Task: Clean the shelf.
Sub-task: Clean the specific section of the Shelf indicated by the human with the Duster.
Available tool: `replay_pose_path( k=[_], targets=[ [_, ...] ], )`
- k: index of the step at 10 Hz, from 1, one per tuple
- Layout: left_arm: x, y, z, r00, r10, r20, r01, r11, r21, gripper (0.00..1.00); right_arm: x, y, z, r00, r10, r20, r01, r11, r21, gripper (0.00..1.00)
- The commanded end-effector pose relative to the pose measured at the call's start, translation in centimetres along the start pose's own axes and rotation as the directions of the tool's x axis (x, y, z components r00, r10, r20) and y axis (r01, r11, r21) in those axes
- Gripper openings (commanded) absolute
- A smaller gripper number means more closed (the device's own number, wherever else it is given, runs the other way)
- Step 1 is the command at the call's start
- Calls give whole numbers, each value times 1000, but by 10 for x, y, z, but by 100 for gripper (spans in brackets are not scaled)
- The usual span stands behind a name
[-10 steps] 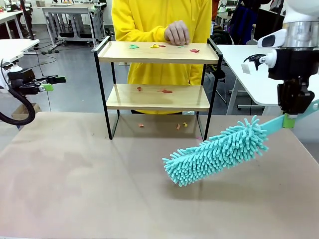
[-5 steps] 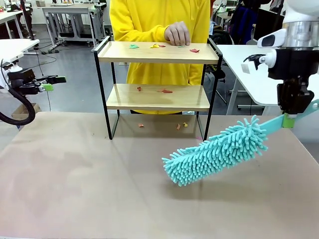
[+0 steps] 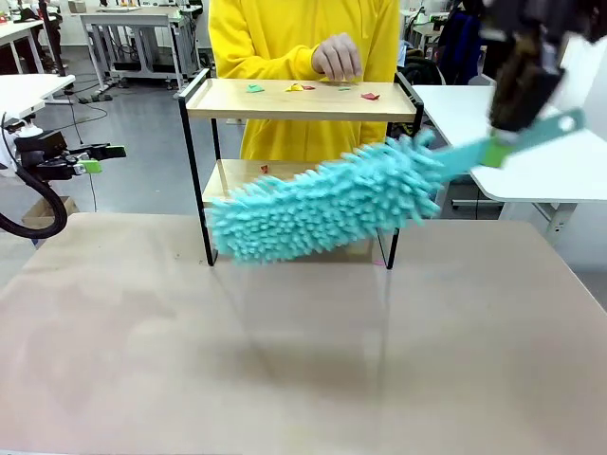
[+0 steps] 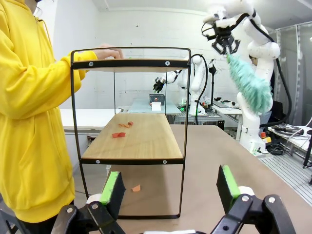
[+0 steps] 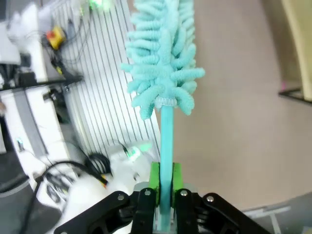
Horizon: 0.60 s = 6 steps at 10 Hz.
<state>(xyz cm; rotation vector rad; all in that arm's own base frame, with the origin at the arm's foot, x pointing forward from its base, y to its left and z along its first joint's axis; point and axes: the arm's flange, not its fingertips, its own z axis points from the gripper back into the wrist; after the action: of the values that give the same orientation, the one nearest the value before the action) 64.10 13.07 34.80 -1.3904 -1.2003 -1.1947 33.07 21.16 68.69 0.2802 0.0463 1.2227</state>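
The shelf (image 3: 285,102) stands on the far half of the brown table (image 3: 142,332), directly in front of a person in a yellow top (image 3: 303,38) whose hand (image 3: 337,59) rests at the back edge of the upper board. I see small coloured scraps (image 3: 254,88) scattered along that upper board. From the left wrist view I can also make out red scraps on the lower board (image 4: 118,134) and one on the table under the rack (image 4: 136,188). My right gripper (image 5: 165,178) is clenched on the thin teal handle (image 5: 167,131) of a fluffy teal duster (image 3: 322,209), with the green pads pressed against it on both sides. In the front view the duster head is blurred and slants across the lower tier, its tip near the rack's left front leg. The left wrist view shows it hanging on my side of the rack, clear of the frame. My left gripper (image 4: 169,187) sits off to the left of the table, level with the rack's side, its fingers (image 4: 113,187) spread wide and holding nothing.
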Motion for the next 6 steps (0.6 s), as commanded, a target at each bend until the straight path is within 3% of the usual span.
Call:
replay_pose_path(
  k=[1, 2, 4, 6],
  targets=[
    [1, -2, 0, 1000, -16, -8, 16, 1000, -6, 100, 45, 25, 5, 974, -142, 177, 147, 989, -11, 13],
    [1, -2, 0, 1000, -16, -8, 16, 1000, -6, 100, 70, 46, 9, 928, -259, 268, 263, 965, 22, 13],
    [1, -2, 0, 1000, -16, -8, 16, 1000, -6, 100, 119, 72, 6, 817, -351, 458, 415, 909, -43, 13],
    [1, -2, 0, 1000, -16, -8, 16, 1000, -6, 100, 153, 68, 4, 705, -469, 532, 562, 827, -15, 13]
  ],
)
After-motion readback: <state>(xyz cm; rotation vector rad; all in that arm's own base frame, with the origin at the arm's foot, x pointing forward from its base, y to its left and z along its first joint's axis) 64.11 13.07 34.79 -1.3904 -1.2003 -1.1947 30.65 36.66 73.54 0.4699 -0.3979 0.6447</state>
